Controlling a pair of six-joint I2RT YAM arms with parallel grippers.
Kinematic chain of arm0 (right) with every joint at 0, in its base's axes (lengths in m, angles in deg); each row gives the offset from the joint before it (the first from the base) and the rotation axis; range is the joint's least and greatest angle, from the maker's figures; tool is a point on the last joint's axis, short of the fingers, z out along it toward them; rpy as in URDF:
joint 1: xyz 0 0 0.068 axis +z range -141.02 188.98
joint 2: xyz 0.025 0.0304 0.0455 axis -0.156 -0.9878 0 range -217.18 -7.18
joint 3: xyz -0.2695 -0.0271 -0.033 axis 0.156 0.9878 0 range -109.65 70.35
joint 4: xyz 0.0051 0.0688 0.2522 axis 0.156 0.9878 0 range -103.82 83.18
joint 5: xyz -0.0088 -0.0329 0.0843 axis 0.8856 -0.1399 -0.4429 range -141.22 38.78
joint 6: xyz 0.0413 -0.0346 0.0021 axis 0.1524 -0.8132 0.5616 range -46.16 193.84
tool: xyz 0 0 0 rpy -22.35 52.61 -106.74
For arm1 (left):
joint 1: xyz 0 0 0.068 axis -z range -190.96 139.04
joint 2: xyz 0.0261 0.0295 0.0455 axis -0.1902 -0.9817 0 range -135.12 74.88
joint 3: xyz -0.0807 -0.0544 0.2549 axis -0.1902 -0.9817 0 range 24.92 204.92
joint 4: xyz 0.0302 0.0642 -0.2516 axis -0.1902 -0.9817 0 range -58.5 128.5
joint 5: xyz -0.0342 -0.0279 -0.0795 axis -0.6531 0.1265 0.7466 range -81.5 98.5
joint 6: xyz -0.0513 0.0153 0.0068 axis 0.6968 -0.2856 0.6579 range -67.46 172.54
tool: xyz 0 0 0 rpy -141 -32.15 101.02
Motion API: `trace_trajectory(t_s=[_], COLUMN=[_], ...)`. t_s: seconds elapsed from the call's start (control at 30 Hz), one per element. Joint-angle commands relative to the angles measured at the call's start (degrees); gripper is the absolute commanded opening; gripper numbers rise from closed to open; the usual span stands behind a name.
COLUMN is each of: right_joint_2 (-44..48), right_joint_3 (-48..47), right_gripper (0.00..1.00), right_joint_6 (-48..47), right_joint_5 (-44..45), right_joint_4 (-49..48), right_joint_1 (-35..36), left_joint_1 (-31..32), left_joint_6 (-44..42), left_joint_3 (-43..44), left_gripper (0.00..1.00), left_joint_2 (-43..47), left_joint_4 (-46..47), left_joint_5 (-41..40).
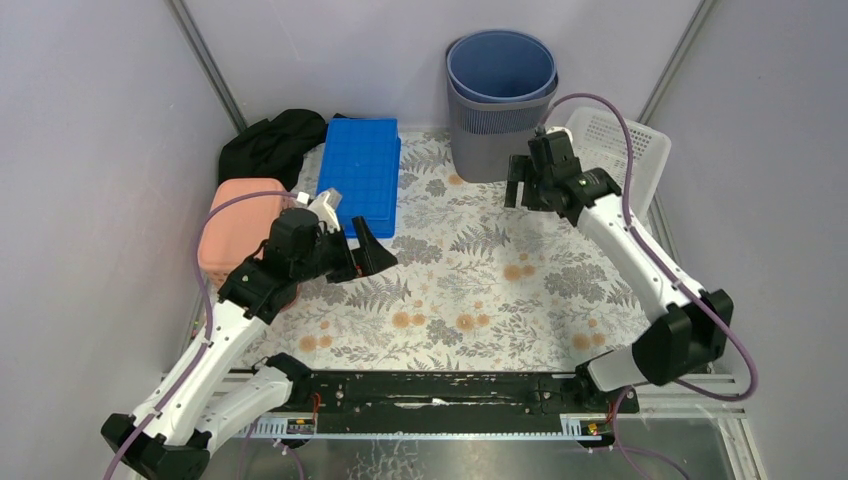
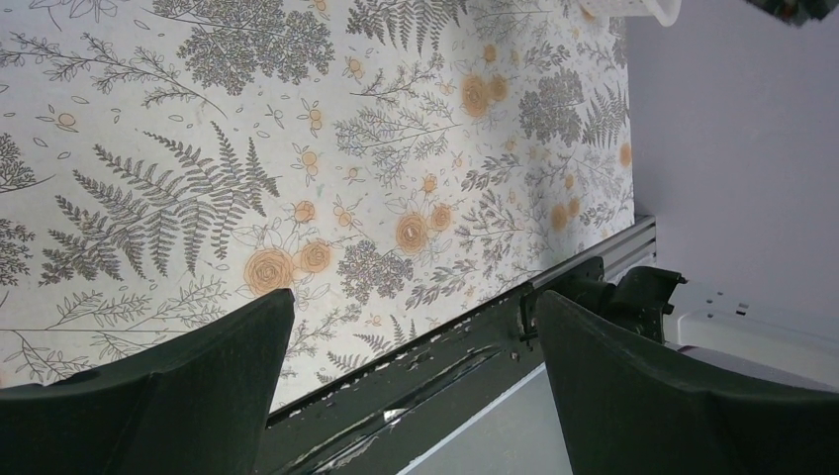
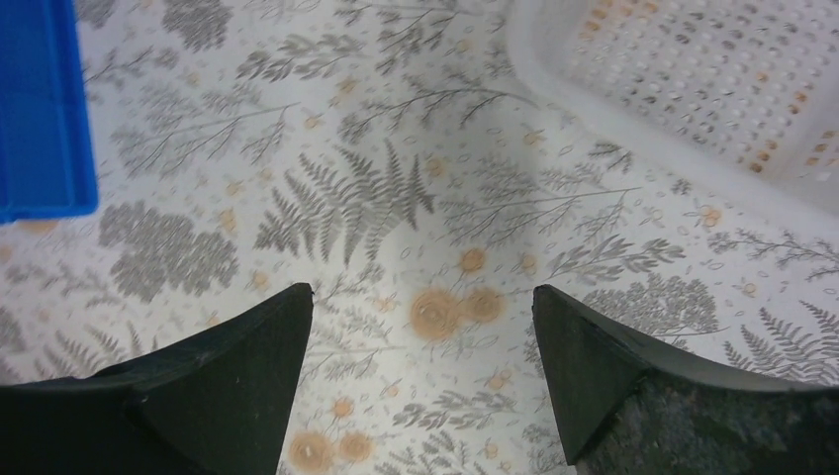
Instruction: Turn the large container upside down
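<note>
R gripper jaws spread wide, nothing btwn, hovering over fern-print cloth. At left, edge of blue crate. At far right, white perforated basket, blurred, resting on cloth.

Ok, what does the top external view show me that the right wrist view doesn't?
Only the top external: the tall grey ribbed bin with a blue inner bucket, standing upright at the back, the black cloth, the pink tub and the left gripper. Only the right wrist: the right gripper up close, jaws apart with nothing between them. Both: the blue plastic tray, the white perforated basket and the floral tablecloth.
</note>
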Motion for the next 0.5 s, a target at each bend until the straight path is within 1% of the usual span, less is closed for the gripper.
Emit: trace_trajectory(t_s=[0.0,0.27,0.47], right_joint_2=[-4.9,-15.9,-21.6], right_joint_3=[-5.3,-11.2,-14.9], right_gripper=[0.88,0.85,0.85], right_joint_6=[-2.5,-4.4,-4.6], right_joint_5=[2.6,2.7,2.9], right_joint_4=[-0.9,-2.1,-3.0], right_joint_1=[-4.1,-7.5,-9.0], left_joint_1=[0.4,0.4,0.4], left_joint_6=[-2.7,-3.3,-4.0], left_joint_3=[1.7,0.9,0.7], left_gripper=[1.0,1.0,1.0], left_joint_2=[-0.3,-0.5,-1.1], left_joint_4=[2.3,2.1,2.0], left_joint_5=[1.4,2.4,3.2])
